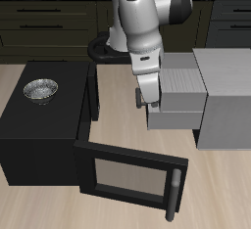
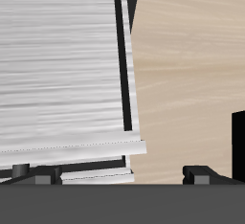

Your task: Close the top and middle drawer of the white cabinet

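Observation:
The white cabinet (image 1: 227, 96) stands on the table beside the arm. Its top drawer (image 1: 184, 78) is pulled partway out. The middle drawer (image 1: 175, 114) below it sticks out a little farther. My gripper (image 1: 147, 98) hangs at the outer front of these two drawers, fingers pointing down, open and empty. In the wrist view a pale drawer surface (image 2: 62, 75) sits close, with a dark gap along its side edge, and my fingertips (image 2: 206, 173) stand wide apart. A second pale edge (image 2: 96, 175) shows below it.
A black box (image 1: 39, 125) stands on the other side of the table, its glass-paned door (image 1: 127, 179) swung open toward the front edge. A metal bowl (image 1: 41, 90) sits on top of it. Dark counter cabinets (image 1: 49, 22) run along the back.

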